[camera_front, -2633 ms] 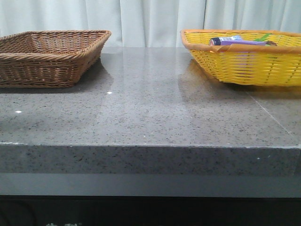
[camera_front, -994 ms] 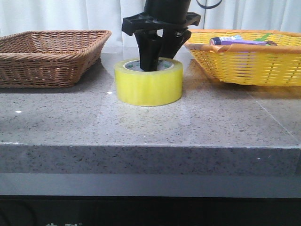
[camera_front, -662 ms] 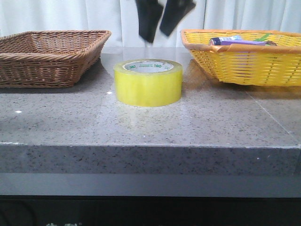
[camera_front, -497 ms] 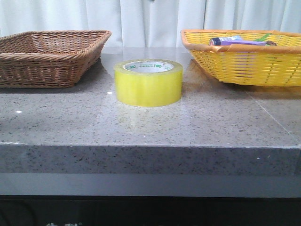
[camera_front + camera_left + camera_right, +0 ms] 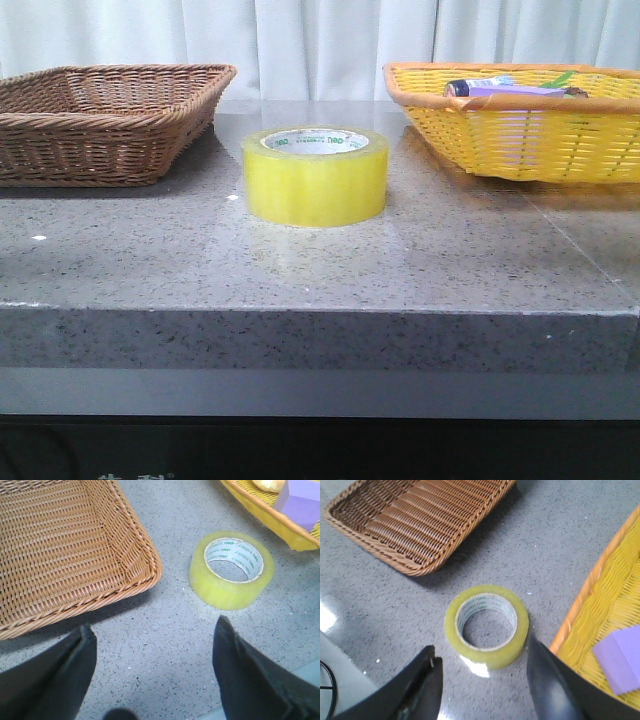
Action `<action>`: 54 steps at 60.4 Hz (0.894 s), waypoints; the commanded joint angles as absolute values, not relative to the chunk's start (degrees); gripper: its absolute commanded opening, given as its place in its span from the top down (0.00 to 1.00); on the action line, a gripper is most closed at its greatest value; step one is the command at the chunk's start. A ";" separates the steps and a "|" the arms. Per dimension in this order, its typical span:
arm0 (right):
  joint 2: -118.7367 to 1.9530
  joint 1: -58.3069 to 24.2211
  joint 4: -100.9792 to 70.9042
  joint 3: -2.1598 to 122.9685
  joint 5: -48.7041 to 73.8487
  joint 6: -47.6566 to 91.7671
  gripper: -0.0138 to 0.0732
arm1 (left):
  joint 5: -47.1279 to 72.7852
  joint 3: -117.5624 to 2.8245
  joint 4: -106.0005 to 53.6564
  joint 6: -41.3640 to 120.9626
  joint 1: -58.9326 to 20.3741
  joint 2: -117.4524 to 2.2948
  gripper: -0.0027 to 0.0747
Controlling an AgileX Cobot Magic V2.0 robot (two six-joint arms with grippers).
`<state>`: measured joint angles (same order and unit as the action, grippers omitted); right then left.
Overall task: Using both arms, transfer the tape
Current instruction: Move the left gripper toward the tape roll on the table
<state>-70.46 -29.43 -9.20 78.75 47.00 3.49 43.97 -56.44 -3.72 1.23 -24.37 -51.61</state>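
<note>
The tape, a thick translucent yellow roll with a white, green-printed core, lies flat on the grey table between the two baskets. No arm shows in the front view. My left gripper hangs open above bare table, with the tape off beyond one finger and nothing between the fingers. My right gripper is open too, high over the tape, which sits free on the table below the gap between its fingers.
A brown wicker basket stands at the back left, seen as well in both wrist views. A yellow basket at the back right holds a purple block and other items.
Earlier black gripper fingers stood in the tape's core on the table; they let go and rose out of the front view. The tape has stayed put since.
</note>
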 commanded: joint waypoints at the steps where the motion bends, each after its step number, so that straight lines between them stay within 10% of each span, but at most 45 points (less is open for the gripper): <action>1: -64.79 -29.37 -10.10 76.07 42.34 3.44 0.37 | 39.92 -58.48 -4.28 1.13 -24.79 -51.40 0.33; 54: -42.93 -29.32 -10.15 54.12 36.88 3.44 0.37 | 39.84 -58.48 -5.25 1.13 -24.79 -51.40 0.33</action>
